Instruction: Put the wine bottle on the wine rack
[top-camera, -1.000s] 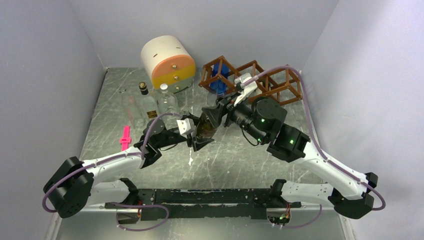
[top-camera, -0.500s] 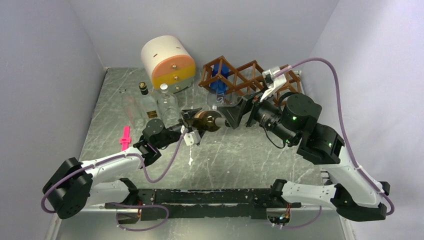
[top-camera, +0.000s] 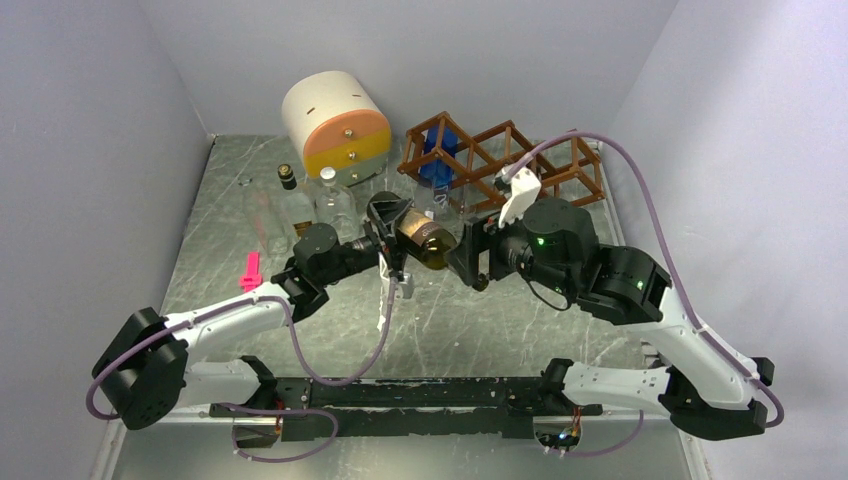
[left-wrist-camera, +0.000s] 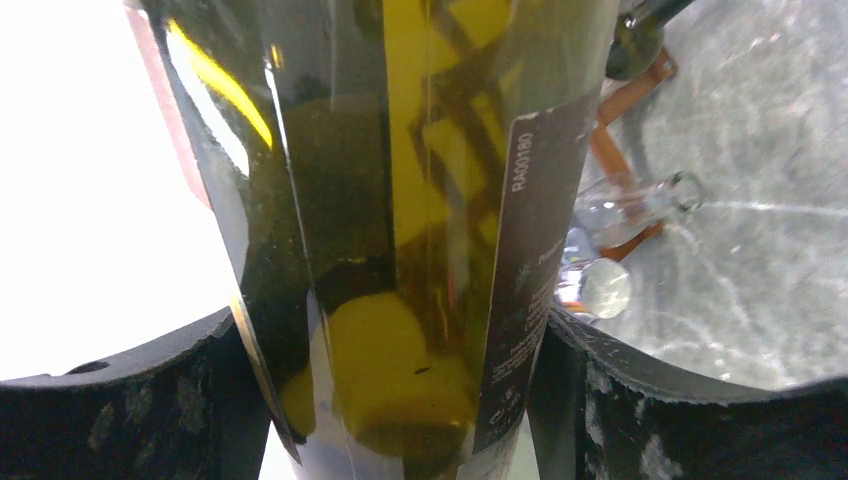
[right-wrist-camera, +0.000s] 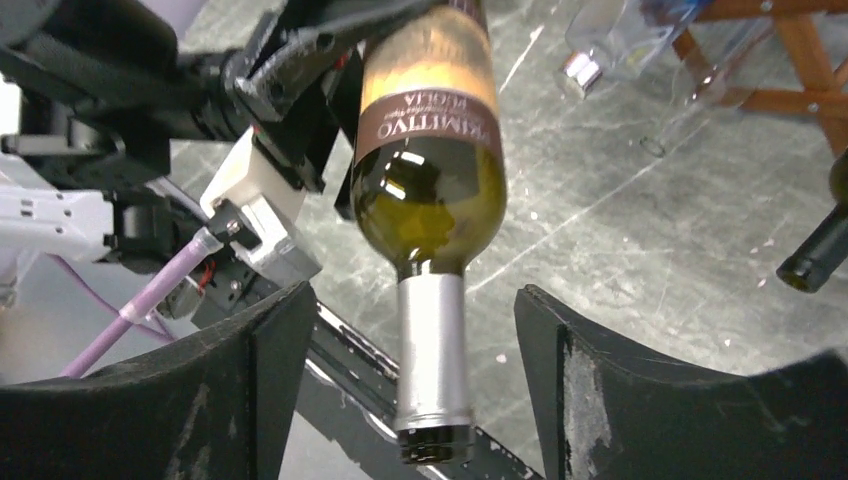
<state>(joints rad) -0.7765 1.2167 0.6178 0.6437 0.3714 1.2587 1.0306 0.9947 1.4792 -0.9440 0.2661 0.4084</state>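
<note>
The wine bottle (top-camera: 428, 240) is dark olive glass with a brown label and a silver neck, and hangs tilted above the table. My left gripper (top-camera: 392, 232) is shut on its lower body; in the left wrist view the glass (left-wrist-camera: 400, 250) fills the space between the fingers of that gripper (left-wrist-camera: 390, 400). My right gripper (top-camera: 472, 256) is open, its fingers on either side of the silver neck (right-wrist-camera: 432, 350) without touching it. The reddish-brown wine rack (top-camera: 520, 150) stands behind at the back right, with a blue thing (top-camera: 437, 160) in its left cell.
A round cream-and-orange drawer unit (top-camera: 335, 125) stands at the back. Clear glass bottles (top-camera: 335, 200) stand left of the held bottle, and another (right-wrist-camera: 620, 40) lies by the rack. A pink object (top-camera: 250, 275) lies at left. A dark bottle neck (right-wrist-camera: 815, 255) shows at the right wrist view's edge.
The left gripper has carried the bottle up and toward the back, turning its neck toward the right arm. The right gripper let go, drew back right, then returned with its jaws round the neck.
</note>
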